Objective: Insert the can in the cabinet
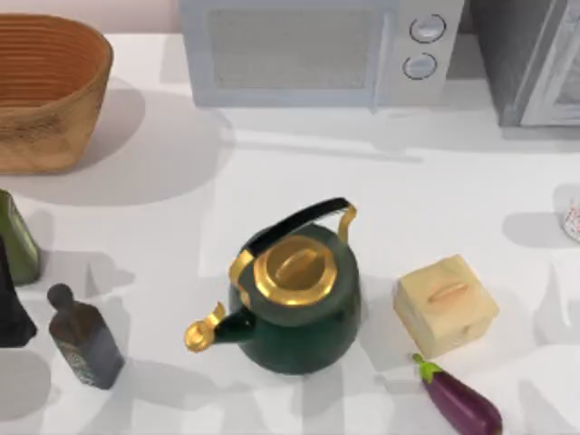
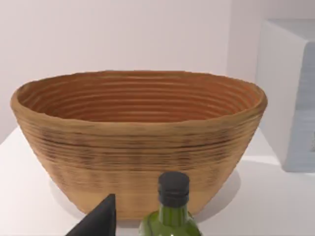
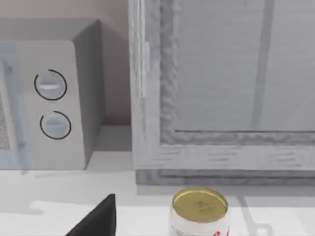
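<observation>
The can (image 1: 573, 219) is a small pale container with reddish speckles, standing at the table's far right edge. In the right wrist view the can (image 3: 199, 212) shows a gold lid and stands just in front of the cabinet (image 3: 221, 73). The cabinet (image 1: 512, 54) is a grey mottled box at the back right, with a pale framed door panel. A dark part of my right gripper (image 3: 96, 221) sits low in its wrist view, short of the can. My left gripper (image 1: 11, 317) is at the table's left edge, near the green bottle.
A white microwave (image 1: 290, 50) stands at the back, left of the cabinet. A green and gold kettle (image 1: 294, 299) holds the middle. Right of it lie a tan box (image 1: 446, 304) and an eggplant (image 1: 460, 403). A woven basket (image 1: 45, 86), a green bottle (image 1: 16, 237) and a dark bottle (image 1: 83, 337) stand at the left.
</observation>
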Controlling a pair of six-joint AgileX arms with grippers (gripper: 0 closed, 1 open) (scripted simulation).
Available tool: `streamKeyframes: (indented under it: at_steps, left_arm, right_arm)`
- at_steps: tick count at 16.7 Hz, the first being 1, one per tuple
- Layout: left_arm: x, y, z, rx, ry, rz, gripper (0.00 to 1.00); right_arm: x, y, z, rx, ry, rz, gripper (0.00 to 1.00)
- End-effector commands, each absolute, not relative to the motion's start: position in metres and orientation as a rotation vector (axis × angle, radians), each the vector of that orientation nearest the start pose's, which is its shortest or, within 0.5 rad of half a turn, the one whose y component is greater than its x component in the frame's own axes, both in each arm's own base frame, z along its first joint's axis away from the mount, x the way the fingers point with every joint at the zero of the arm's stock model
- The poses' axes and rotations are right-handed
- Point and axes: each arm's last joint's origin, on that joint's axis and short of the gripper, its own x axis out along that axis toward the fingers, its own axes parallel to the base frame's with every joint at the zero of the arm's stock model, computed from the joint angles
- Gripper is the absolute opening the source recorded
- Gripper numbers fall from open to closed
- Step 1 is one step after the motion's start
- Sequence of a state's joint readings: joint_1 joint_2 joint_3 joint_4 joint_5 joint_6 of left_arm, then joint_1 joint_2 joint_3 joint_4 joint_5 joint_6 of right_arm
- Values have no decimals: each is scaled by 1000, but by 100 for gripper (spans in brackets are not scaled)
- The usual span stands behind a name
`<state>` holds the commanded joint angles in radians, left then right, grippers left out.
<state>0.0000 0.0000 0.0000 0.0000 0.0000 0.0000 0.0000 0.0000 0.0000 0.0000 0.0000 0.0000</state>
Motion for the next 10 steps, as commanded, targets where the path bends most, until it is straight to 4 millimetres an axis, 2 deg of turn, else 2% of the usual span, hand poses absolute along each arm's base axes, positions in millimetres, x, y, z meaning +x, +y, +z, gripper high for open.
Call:
streamKeyframes:
  at_steps: [3,6,10]
  left_arm:
    - [106,-1,160,0,0,0,100]
    - [106,-1,160,0,0,0,100]
    - [106,-1,160,0,0,0,100]
  right_arm:
    - [106,-1,161,2,-3,2,100]
    - [111,2,172,14,-22,17,100]
    - [130,7,190,29,-57,30,100]
